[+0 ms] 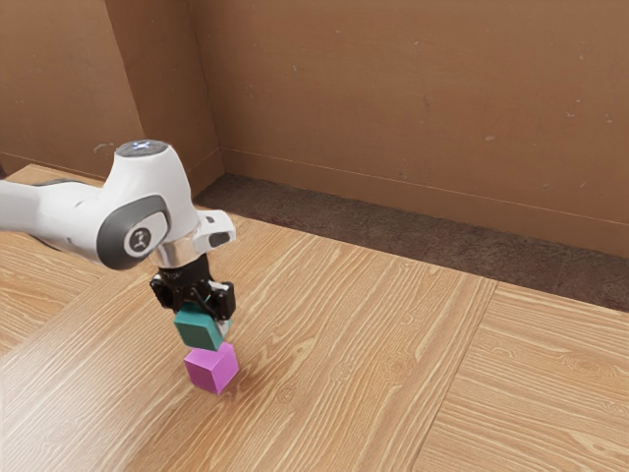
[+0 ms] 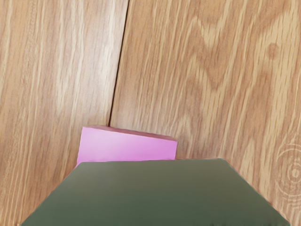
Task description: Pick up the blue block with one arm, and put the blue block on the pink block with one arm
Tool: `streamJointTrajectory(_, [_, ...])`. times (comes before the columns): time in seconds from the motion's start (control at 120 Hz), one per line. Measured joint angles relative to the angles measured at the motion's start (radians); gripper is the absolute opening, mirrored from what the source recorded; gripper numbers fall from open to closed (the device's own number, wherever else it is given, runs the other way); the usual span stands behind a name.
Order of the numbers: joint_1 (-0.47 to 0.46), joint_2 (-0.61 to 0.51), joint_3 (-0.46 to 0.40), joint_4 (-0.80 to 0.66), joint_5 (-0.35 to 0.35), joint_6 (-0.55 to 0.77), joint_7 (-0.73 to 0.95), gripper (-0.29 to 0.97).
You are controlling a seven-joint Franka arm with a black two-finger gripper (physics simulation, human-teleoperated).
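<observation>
A teal-blue block (image 1: 200,329) sits between the fingers of my black gripper (image 1: 200,317), which is shut on it. Directly below it a pink block (image 1: 212,368) rests on the wooden table (image 1: 373,374). The held block looks to be touching or just above the pink block's top, slightly offset toward the exterior view's left. In the wrist view the held block (image 2: 155,193) is a large dark shape under the hand. It covers most of the pink block (image 2: 127,147), whose far part sticks out beyond it.
The wooden table stretches wide toward the exterior view's right. A dark carpet strip (image 1: 442,236) and a brown wall (image 1: 413,98) lie behind the table. My white arm (image 1: 88,216) comes in from the exterior view's left.
</observation>
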Motion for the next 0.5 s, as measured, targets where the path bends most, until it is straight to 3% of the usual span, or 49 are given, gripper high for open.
streamJointTrajectory(0.5, [0.06,0.059,0.024,0.019,0.044,-0.024,-0.007,0.36])
